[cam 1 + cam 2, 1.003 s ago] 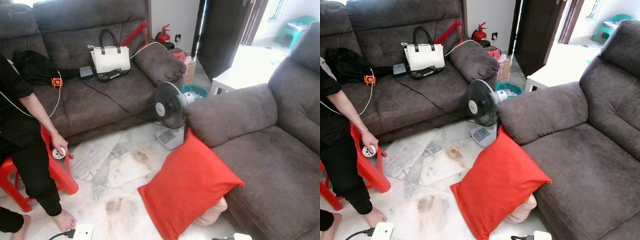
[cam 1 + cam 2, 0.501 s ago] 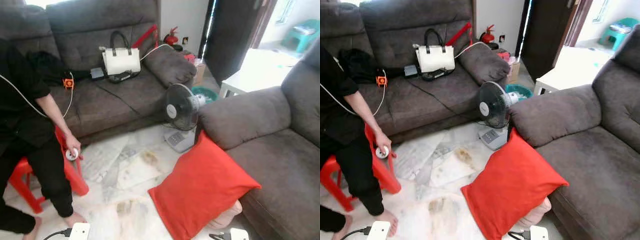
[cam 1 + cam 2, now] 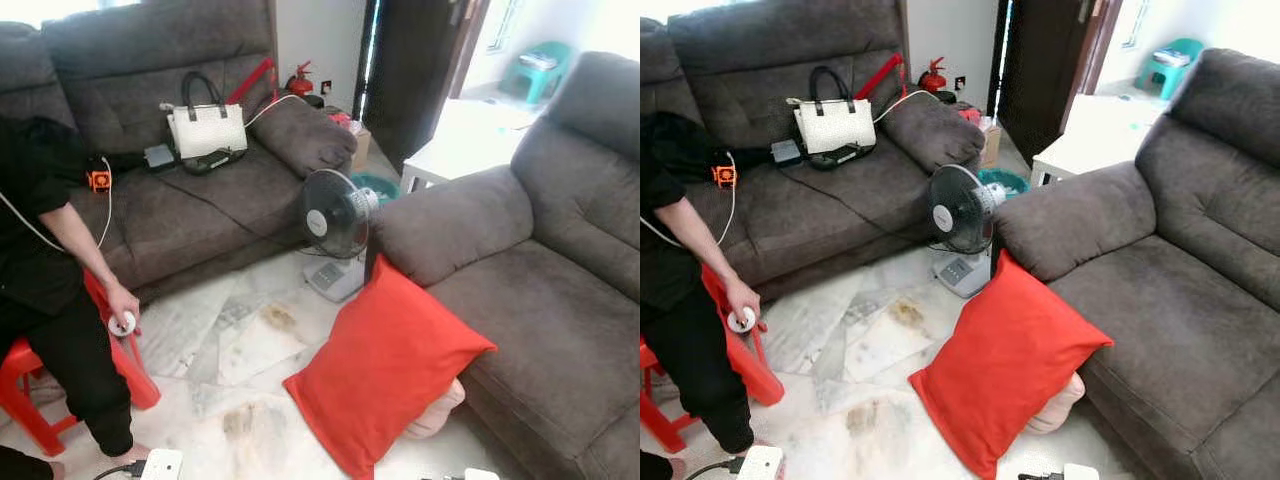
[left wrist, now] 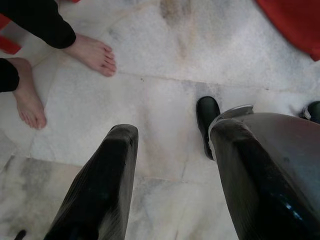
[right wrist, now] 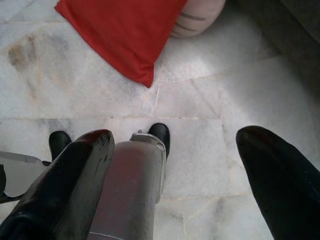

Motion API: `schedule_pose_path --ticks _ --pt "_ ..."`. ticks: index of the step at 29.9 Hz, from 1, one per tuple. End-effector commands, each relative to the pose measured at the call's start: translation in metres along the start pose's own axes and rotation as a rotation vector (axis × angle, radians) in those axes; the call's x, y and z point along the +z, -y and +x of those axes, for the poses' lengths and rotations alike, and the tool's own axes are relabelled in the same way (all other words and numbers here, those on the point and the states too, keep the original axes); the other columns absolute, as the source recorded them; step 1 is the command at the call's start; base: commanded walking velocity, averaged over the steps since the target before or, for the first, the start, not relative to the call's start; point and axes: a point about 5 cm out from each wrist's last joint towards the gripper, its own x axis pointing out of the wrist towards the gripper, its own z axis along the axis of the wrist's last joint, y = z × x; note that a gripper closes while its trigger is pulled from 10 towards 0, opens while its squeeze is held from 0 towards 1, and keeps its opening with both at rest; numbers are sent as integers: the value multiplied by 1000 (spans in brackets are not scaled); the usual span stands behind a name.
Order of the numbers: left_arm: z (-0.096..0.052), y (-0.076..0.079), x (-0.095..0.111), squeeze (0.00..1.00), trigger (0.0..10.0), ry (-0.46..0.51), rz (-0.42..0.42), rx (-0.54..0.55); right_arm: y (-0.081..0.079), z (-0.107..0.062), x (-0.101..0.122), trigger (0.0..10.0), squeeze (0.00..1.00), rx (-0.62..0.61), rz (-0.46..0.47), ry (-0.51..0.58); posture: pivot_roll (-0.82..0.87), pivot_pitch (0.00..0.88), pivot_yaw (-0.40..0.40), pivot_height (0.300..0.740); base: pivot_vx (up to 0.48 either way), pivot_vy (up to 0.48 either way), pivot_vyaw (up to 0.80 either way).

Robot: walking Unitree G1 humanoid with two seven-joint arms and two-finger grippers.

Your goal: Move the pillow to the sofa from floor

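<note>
Red pillow [image 3: 385, 375]: plump, square, propped tilted on floor [image 3: 230, 345] against sofa [image 3: 540, 320].
Left gripper [image 4: 167, 150]: fingers spread, empty.
Right gripper [image 5: 172, 150]: fingers spread, empty.

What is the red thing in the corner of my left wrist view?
Observer: A pillow, on the floor, leaning against the sofa.
Operator: Whose feet are those?
Observer: They belong to a person sitting on a red stool.
Operator: Is anything close to the pillow?
Observer: A fan stands right behind it.
</note>
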Motion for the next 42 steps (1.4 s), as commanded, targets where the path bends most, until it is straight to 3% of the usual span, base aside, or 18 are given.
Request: schedule_pose_path --ticks 1,37,42 --pt "0 3 0 0 10000 -3 13 -8 3 0 4 10000 0 -8 2 13 64 0 -18 740 0 0 0" --pt "0 3 1 0 10000 -3 29 -12 3 1 5 10000 0 -7 -1 14 65 0 -16 740 0 -370 0" --pt "0 3 0 0 10000 -2 18 -4 3 0 5 10000 0 -7 0 14 66 0 -16 740 0 0 0"
